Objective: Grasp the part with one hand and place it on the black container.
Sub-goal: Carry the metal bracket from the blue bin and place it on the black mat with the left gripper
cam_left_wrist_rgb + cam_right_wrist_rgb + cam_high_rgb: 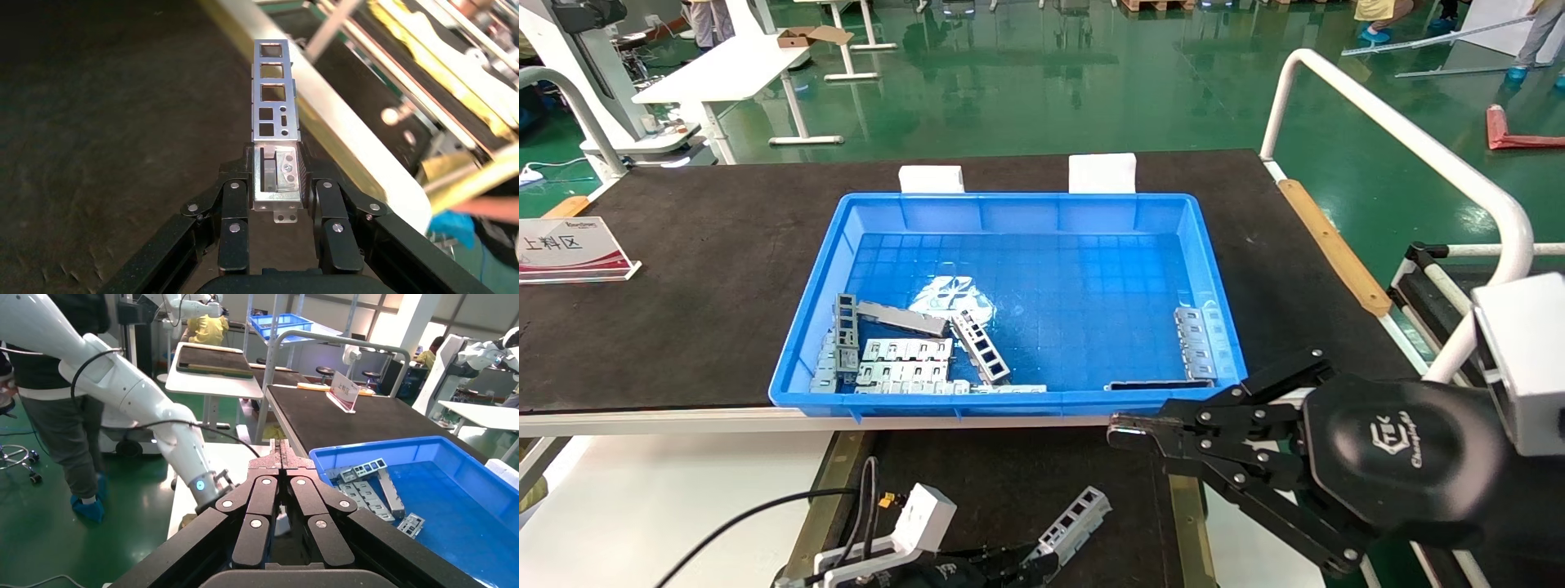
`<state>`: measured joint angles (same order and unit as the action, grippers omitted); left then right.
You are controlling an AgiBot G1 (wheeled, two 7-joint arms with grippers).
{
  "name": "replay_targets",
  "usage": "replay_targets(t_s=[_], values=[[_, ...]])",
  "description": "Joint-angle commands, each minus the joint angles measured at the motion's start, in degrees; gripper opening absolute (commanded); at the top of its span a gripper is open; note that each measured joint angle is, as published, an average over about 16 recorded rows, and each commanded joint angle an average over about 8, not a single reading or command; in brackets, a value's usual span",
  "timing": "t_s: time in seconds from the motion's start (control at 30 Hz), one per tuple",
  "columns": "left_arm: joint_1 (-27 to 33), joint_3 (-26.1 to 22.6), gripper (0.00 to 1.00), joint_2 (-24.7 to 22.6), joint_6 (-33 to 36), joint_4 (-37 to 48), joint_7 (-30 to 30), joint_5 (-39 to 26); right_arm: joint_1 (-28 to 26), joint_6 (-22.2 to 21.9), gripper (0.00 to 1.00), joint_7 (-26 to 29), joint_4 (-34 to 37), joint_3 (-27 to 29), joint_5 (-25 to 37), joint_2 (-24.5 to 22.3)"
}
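The part (1075,516) is a slim silver-grey bar with rectangular cutouts. My left gripper (1030,563) is shut on one end of it at the bottom of the head view, just above the black container (993,482), a flat black tray with brass-coloured side rails. In the left wrist view the part (274,92) sticks out forward from the left gripper (276,165), over the tray's dark surface (122,122) and near one rail. My right gripper (1120,431) is shut and empty, by the blue bin's front right corner; it also shows in the right wrist view (280,454).
A blue grid-bottomed bin (1009,402) on the black-topped table holds several more grey parts (903,359), also seen in the right wrist view (367,484). A sign (568,249) stands at the left. A white tube rail (1418,139) runs along the right.
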<state>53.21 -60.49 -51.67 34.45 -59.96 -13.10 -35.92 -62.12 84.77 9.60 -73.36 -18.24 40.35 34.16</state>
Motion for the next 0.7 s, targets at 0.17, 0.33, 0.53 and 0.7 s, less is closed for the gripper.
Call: replay_targets(t_s=[0.17, 0.33, 0.53, 0.7], values=[[-1.5, 0.1, 0.0, -3.9, -6.9, 2.0, -2.4, 1.1, 0.0, 0.0, 0.0, 0.0, 0.0, 0.0, 0.0, 0.0], [-2.0, 0.5, 0.0, -6.9, -11.6, 3.4, -3.8, 2.2, 0.0, 0.0, 0.0, 0.0, 0.0, 0.0, 0.0, 0.0], [-2.8, 1.3, 0.0, -10.0, -17.2, 4.5, -4.8, 3.2, 0.0, 0.0, 0.0, 0.0, 0.0, 0.0, 0.0, 0.0], [-3.3, 2.1, 0.0, -12.4, -21.7, 5.3, -5.6, 4.0, 0.0, 0.0, 0.0, 0.0, 0.0, 0.0, 0.0, 0.0]])
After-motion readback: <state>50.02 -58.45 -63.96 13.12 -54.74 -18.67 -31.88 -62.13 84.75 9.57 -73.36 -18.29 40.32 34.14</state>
